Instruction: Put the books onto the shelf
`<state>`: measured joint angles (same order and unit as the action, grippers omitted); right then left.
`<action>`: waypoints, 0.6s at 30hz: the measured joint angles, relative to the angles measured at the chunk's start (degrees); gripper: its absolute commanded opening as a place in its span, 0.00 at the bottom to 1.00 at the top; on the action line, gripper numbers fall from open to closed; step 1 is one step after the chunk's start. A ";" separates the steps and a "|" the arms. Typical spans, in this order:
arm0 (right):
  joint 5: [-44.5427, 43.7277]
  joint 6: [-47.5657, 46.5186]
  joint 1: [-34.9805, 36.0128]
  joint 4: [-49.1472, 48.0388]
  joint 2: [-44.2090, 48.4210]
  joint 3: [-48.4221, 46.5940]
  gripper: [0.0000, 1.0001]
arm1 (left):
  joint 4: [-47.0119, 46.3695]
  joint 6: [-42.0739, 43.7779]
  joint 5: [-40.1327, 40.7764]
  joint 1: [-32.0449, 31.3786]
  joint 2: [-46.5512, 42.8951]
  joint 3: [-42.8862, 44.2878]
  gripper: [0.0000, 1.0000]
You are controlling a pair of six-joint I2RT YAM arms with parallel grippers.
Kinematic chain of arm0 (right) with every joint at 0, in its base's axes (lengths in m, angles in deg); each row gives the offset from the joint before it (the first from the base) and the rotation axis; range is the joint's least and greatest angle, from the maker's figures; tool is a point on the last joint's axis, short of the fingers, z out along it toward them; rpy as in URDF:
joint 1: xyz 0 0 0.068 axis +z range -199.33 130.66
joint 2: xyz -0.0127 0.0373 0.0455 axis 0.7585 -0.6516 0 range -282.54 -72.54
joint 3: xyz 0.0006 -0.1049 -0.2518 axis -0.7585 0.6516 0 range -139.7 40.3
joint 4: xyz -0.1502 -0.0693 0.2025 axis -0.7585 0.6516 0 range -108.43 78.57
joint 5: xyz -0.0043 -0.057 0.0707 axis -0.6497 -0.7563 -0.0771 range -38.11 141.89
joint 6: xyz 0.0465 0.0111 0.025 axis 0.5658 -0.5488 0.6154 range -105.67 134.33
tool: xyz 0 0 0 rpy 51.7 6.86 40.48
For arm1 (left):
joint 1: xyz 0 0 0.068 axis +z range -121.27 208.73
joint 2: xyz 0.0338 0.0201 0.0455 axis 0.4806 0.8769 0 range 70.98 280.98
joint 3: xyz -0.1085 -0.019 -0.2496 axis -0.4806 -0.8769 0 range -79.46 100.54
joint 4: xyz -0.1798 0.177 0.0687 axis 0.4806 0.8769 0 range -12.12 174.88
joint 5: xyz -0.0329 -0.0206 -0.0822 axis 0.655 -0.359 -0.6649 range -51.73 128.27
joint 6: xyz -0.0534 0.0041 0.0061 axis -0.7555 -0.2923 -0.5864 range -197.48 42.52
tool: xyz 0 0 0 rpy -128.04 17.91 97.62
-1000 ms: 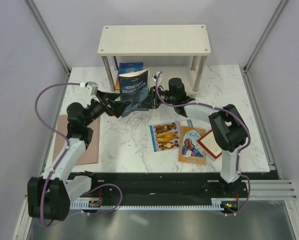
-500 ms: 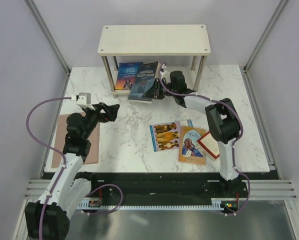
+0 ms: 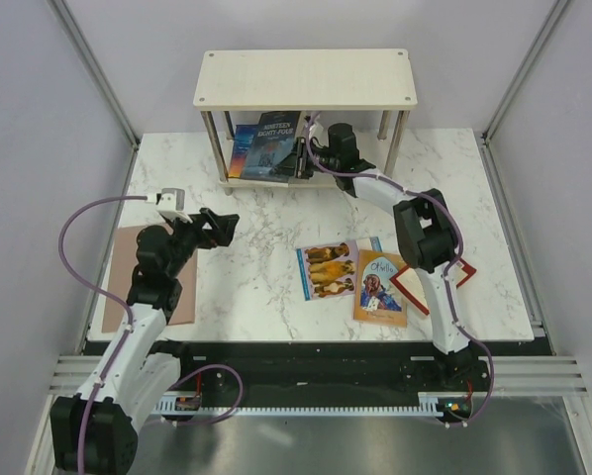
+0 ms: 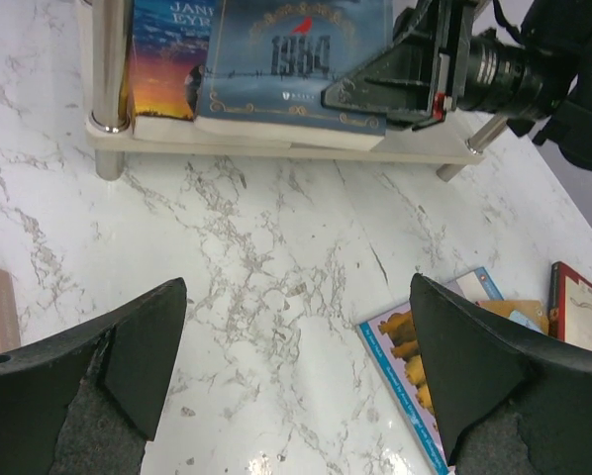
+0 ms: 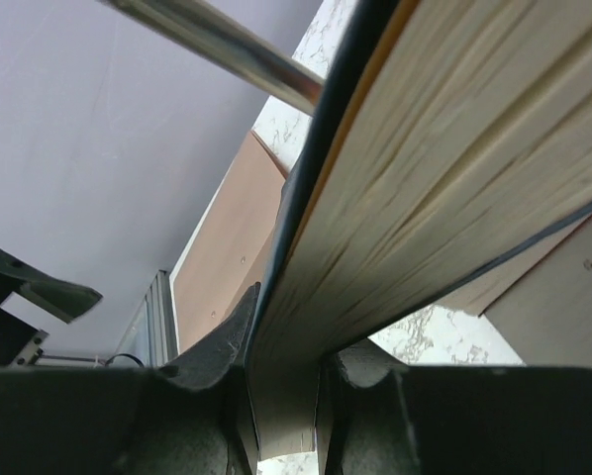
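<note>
the dark blue book (image 3: 276,146), the one titled nineteen eighty-four, lies flat on the lower board of the shelf (image 3: 306,79), under the top board at the 12 o'clock end of the worktop (image 3: 266,267). it sits just to the 3 o'clock side of a blue-covered book (image 3: 245,148) already lying there, and seems to overlap that book's edge a little, though i can't be sure. the right pincer (image 3: 304,158) is clenched on the dark blue book's 3 o'clock edge. its own camera shows the page block squeezed between the two fingers. gripping the side edge looks deliberate: it lets the arm slide the book in between the posts, cover up, without the pincer going under the top board. i'd say this book is about where it belongs and only needs letting go.

the left pincer (image 3: 217,226) hangs released, jaws spread wide, over bare marble toward 9 o'clock, well apart from the shelf. it points at the shelf, and to me it looks parked out of the other arm's way.

three books wait on the worktop around 4 o'clock: the dog book (image 3: 328,269), the tan book (image 3: 380,287) touching its 3 o'clock side, and the red-bordered book (image 3: 420,287) partly hidden under the right arm. a plain brown sheet (image 3: 118,267) lies at 8 o'clock under the left arm.

by my count two of five are shelved.
</note>
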<state>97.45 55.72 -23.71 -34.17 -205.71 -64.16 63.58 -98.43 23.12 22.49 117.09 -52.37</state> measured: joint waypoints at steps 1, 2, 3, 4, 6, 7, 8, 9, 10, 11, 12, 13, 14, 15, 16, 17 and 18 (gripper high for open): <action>0.13 0.09 0.00 0.63 -1.11 -1.79 0.00 | 0.02 0.00 -0.11 0.00 0.00 -0.52 1.00; 0.17 0.35 0.02 1.46 -2.40 -3.76 0.00 | 0.02 0.00 -0.33 0.00 0.00 -1.18 1.00; 0.15 0.48 0.02 1.99 -3.61 -5.51 0.00 | 0.02 -0.02 -0.55 0.00 0.02 -1.92 1.00; 0.15 0.68 0.02 2.62 -4.48 -6.82 0.00 | 0.02 -0.02 -0.79 0.00 0.02 -2.38 1.00; 0.35 1.25 0.02 4.17 -6.75 -10.51 0.00 | -0.11 -0.02 -1.79 0.00 0.02 -3.19 1.00; 0.35 1.49 0.02 4.98 -7.91 -12.28 0.00 | -0.26 -0.04 -2.12 -0.02 0.04 -3.48 1.00; 0.57 1.97 0.09 5.92 -9.29 -14.34 0.00 | -0.48 -0.02 -2.60 -0.09 0.09 -3.67 1.00; 0.76 2.29 0.13 6.54 -10.23 -15.85 0.00 | -0.79 -0.04 -3.02 -0.20 0.13 -3.85 1.00; 0.98 2.73 0.13 7.58 -11.50 -17.99 0.00 | -0.92 -0.04 -3.30 -0.28 0.17 -3.98 1.00; 1.07 3.06 0.13 7.85 -12.31 -19.08 0.00 | -1.07 -0.04 -3.45 -0.31 0.24 -4.11 1.00; 1.18 3.58 0.13 8.33 -13.20 -20.39 0.00 | -1.25 -0.04 -3.58 -0.39 0.31 -4.24 1.00; 1.18 4.02 0.13 8.63 -13.92 -21.35 0.00 | -1.31 -0.04 -3.87 -0.50 0.37 -4.31 1.00; 1.16 4.50 0.15 8.94 -14.38 -21.84 0.01 | -1.33 -0.04 -4.13 -0.61 0.42 -4.39 1.00; 1.25 5.01 0.17 9.14 -14.71 -22.29 0.02 | -1.68 -0.04 -4.44 -0.66 0.48 -4.59 1.00; 1.25 5.40 0.17 9.40 -14.91 -22.62 0.05 | -1.88 -0.07 -4.52 -0.70 0.57 -4.72 1.00; 1.22 5.60 0.20 9.81 -15.02 -22.97 0.14 | -2.16 -0.04 -4.59 -0.92 0.74 -4.92 1.00; 1.16 5.79 0.24 10.25 -15.10 -23.32 0.19 | -2.25 -0.07 -4.66 -1.07 0.94 -5.09 1.00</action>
<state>98.61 61.51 -23.47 -23.92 -220.81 -87.48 61.33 -98.49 18.46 21.42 118.03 -57.46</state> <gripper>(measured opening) 0.276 0.997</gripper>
